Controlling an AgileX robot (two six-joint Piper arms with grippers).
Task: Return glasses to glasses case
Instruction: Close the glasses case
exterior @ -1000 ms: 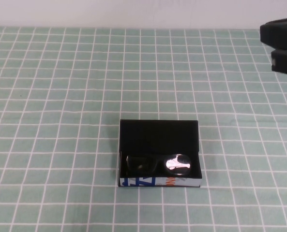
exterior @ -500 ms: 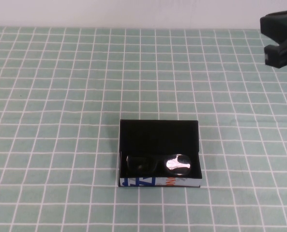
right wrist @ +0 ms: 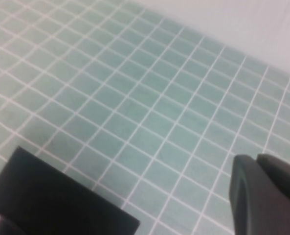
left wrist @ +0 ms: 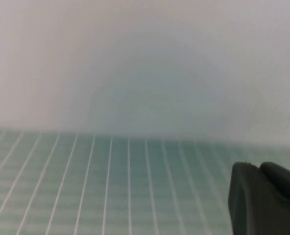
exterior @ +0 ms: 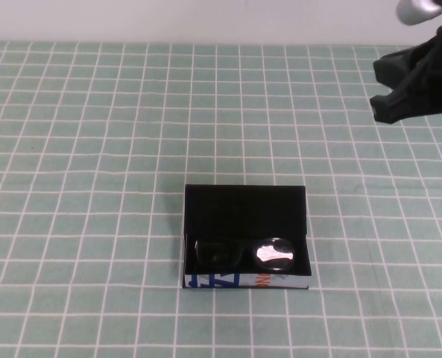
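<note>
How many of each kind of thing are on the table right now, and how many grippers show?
Glasses case, lid open: 1
Glasses, lying inside the case: 1
Right gripper, shut, above the table's far right: 1
Left gripper, only in its own wrist view, away from the case: 1
Total: 4

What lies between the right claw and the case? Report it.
Nothing: in the high view only bare checked cloth separates the shut right claw, at the far right, from the open case holding the glasses.
</note>
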